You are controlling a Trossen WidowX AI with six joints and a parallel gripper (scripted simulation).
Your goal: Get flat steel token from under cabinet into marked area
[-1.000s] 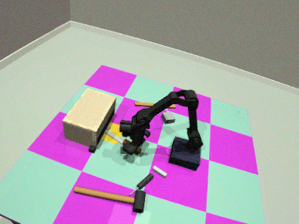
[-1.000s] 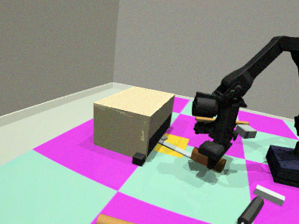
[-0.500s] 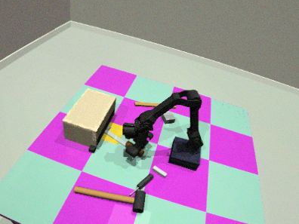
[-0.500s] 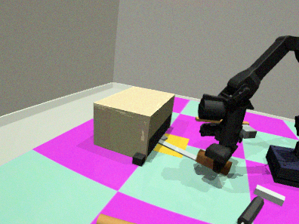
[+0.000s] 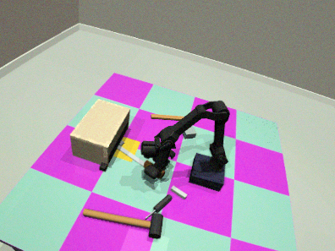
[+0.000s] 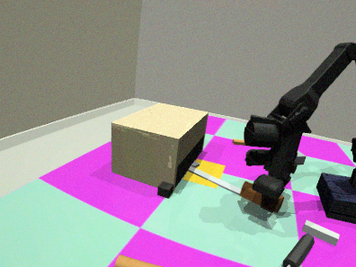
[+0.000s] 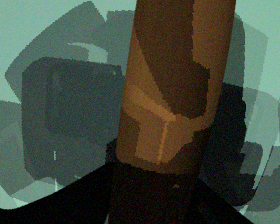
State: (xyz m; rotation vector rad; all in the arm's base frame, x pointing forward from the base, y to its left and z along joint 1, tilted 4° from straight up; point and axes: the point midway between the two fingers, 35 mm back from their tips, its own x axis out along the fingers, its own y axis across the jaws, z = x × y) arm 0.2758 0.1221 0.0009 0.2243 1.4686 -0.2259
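My gripper is shut on the brown handle of a tool, low over the table. The tool's thin steel blade runs to the front of the cream cabinet and crosses the yellow marked area. A small grey piece shows at the blade's far end, by the cabinet's dark lower front. Whether it is the tool's tip or the token, I cannot tell. No token shows clearly elsewhere.
A black block is at the cabinet's near front corner. A white bar, a dark-handled screwdriver and a black-headed mallet lie on the near side. A wooden-handled tool lies behind the arm, near a grey block.
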